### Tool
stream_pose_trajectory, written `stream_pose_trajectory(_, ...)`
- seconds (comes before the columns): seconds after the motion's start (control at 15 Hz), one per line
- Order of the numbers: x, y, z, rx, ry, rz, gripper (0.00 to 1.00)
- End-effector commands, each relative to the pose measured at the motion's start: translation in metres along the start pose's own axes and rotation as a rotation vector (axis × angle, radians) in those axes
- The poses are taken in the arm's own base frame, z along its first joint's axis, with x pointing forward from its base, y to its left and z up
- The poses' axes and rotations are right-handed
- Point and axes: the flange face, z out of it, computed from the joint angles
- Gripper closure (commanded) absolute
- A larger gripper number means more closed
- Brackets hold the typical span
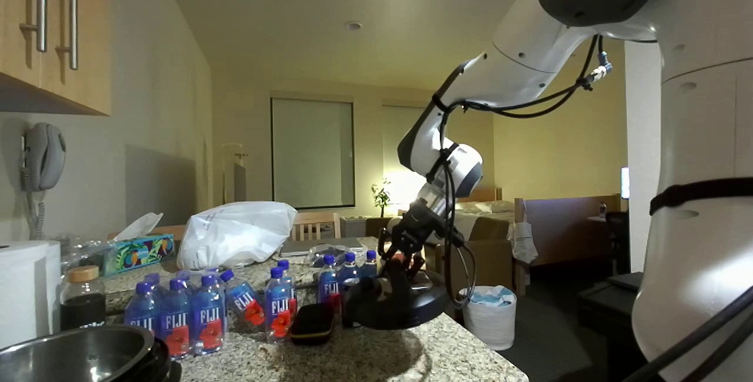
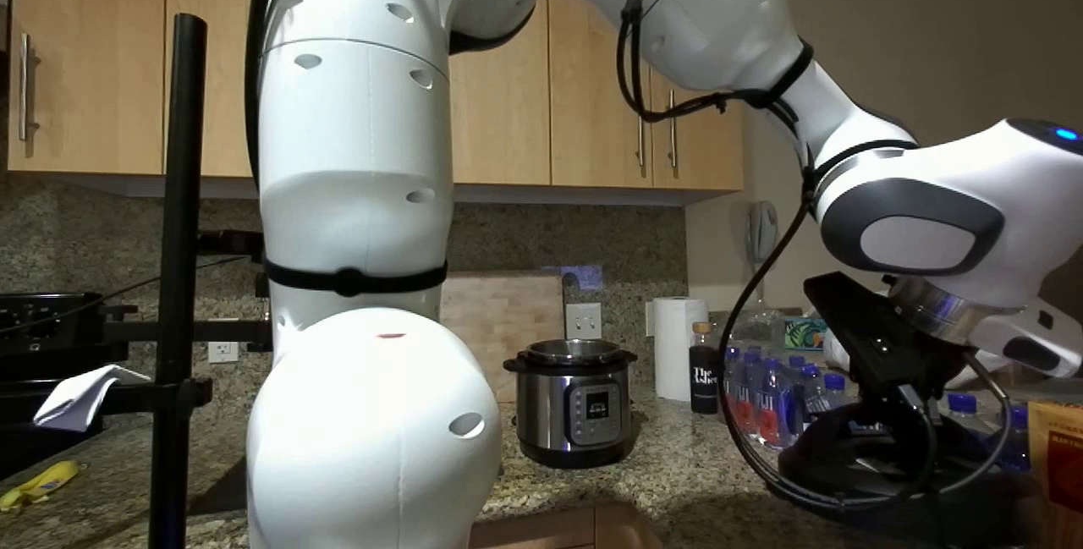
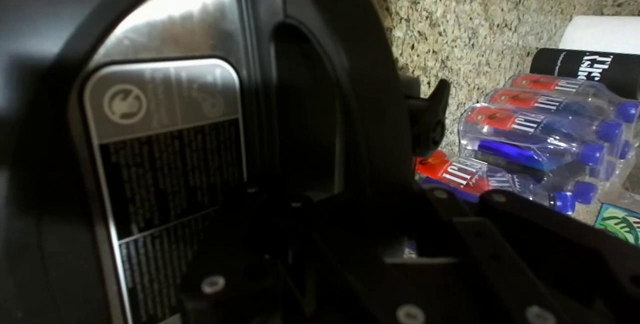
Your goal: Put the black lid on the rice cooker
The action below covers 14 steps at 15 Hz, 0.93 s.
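Since the gripper [image 1: 403, 261] holds the black lid [image 1: 395, 311] in the air over the counter [image 1: 470, 364], picking looks done; fingers look drawn in on its raised handle [image 3: 360, 74], shut with at most a thin part of it between them; exact contact is lost in the dark in the wrist view, so grip firmness cannot be told; lid hangs above the stone near the counter's end, roughly level, slight tilt hard to judge; farther off, the rice cooker [image 2: 574, 401] stands upright and uncovered in both exterior views, so all the placing is left: carry across, centre over it, lower, let go; probably half done at best.

Around, closest first: a black case [image 1: 312, 323] lies near the lid in an exterior view; blue-capped water bottles [image 1: 209, 314] show between lid and cooker in both exterior views, one tilted bottle [image 1: 244, 298] among them, so a low carry could knock some over; a raised path seems called for; next, a dark bottle [image 2: 704, 376] and a paper towel roll [image 2: 679, 354] stand near the cooker, maybe tight for so wide a lid; farther back, a tissue box [image 1: 141, 252] and a white plastic bag [image 1: 235, 238], likely no bother; farthest, a white bin [image 1: 489, 326], well off the likely path.
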Motion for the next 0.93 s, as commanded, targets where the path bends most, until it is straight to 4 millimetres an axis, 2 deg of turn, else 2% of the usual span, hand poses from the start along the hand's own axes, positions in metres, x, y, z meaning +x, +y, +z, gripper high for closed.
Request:
stream_pose_trajectory(0.0,0.000,0.000,0.000,-0.008,-0.004,-0.002,1.00)
stream_pose_trajectory(0.33,-0.001,-0.002,0.001,-0.007,-0.002,-0.007,1.00)
stream_pose_trajectory(0.67,-0.021,-0.031,-0.016,0.071,0.010,-0.066,1.00)
stream_pose_trajectory(0.87,-0.029,-0.049,-0.018,0.130,0.027,-0.104,1.00)
